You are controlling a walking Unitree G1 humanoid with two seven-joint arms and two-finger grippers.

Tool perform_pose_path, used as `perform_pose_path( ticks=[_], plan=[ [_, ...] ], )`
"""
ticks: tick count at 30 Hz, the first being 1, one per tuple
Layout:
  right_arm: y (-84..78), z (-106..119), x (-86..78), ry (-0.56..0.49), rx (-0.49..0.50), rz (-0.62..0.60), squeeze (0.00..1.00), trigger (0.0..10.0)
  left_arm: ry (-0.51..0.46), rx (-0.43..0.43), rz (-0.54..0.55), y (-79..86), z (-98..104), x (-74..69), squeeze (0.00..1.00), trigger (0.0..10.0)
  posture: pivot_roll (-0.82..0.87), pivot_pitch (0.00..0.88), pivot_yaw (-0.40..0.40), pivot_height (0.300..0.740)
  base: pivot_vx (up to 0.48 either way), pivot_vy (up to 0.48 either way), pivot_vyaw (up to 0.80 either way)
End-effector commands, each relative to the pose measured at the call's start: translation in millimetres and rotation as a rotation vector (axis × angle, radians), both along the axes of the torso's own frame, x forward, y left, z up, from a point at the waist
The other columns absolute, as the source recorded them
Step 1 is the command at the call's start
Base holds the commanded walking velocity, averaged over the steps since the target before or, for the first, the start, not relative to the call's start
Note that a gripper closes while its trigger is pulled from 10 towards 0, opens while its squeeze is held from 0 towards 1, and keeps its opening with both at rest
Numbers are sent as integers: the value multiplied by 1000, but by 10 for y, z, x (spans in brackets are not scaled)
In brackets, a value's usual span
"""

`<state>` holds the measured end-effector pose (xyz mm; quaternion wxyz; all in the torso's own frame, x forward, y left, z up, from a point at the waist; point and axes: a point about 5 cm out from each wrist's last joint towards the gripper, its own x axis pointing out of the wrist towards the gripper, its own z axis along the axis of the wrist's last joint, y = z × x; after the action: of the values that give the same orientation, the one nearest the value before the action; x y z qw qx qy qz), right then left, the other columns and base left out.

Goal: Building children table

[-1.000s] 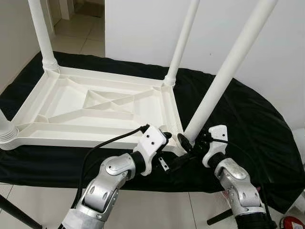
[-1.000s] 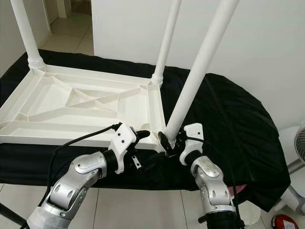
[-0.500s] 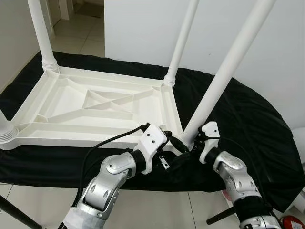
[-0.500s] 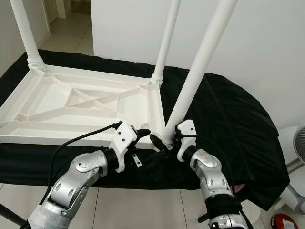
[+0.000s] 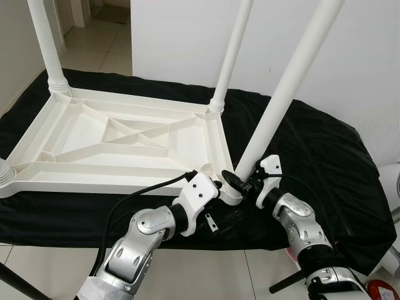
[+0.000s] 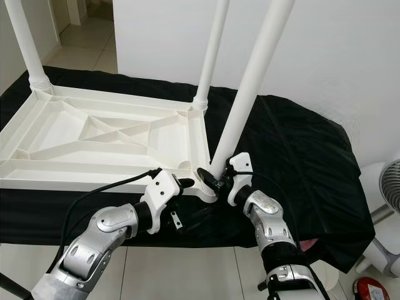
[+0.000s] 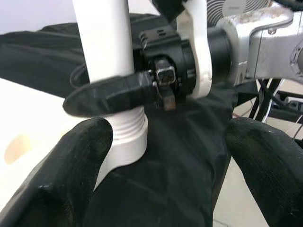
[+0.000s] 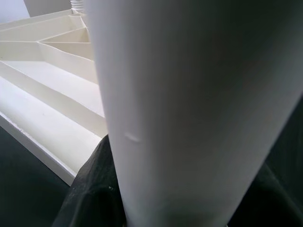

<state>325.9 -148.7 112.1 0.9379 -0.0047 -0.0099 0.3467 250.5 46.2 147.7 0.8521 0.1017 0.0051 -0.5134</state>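
One upturned white plastic tabletop point(image 5: 119, 147) is counted; four white tubular legs; one black cloth point(image 5: 325, 156).

The right gripper point(image 5: 240, 185) has slid in from the side and now closes round the foot of the near leg point(image 5: 284, 92), one black finger point(image 7: 111, 93) lying across the post just above the threaded collar. The leg still stands at the tabletop's point(image 5: 75, 144) corner socket. The left gripper point(image 5: 220, 189) stays close by that corner.
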Motion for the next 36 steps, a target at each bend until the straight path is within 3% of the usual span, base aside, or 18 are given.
perform_pose_path(
  ticks=[1,6,7,11,14,16,20,21,24,27,31,36],
  plan=[
    [73,-173,-78,73,-15,56,0,0,-18,-4,42,-10,2,6,0,10000,40,0,-148,740,0,0,0],
    [83,-188,-101,75,-8,60,0,0,-22,-3,47,-5,3,8,0,10000,40,0,-148,740,0,0,0],
    [94,-206,-131,81,7,43,0,10000,-36,1,50,-4,8,6,0,10000,35,0,-148,740,0,0,0],
    [103,-222,-156,83,13,16,0,10000,-51,7,54,-5,10,5,0,10000,33,0,-148,740,0,0,0],
    [118,-290,-182,104,-43,-98,0,10000,-47,4,51,-13,14,2,0,10000,28,0,-148,740,0,0,0],
    [118,-290,-182,104,-43,-98,0,10000,-47,4,51,-13,14,2,0,10000,28,0,-148,740,0,0,0],
    [173,-273,-224,117,-22,-223,0,10000,-27,-11,44,-16,20,-2,0,10000,24,0,-151,740,0,0,0],
    [196,-242,-264,129,15,-340,0,10000,-29,-11,45,-20,20,-4,0,10000,22,0,-153,740,0,0,0],
    [189,-251,-273,152,25,-391,0,10000,-34,-9,47,-21,19,-4,0,10000,22,0,-155,740,0,0,0],
    [137,-238,-295,174,13,-606,0,10000,-42,-51,56,-33,86,25,0,10000,19,0,-160,740,0,0,0],
    [158,-212,-352,197,32,-730,0,10000,-51,-56,62,-37,100,39,0,10000,22,0,-174,740,0,0,0],
    [234,-185,-385,194,21,-728,0,10000,-49,-82,66,-43,131,43,0,10000,22,0,-174,740,0,0,0]
  ],
)
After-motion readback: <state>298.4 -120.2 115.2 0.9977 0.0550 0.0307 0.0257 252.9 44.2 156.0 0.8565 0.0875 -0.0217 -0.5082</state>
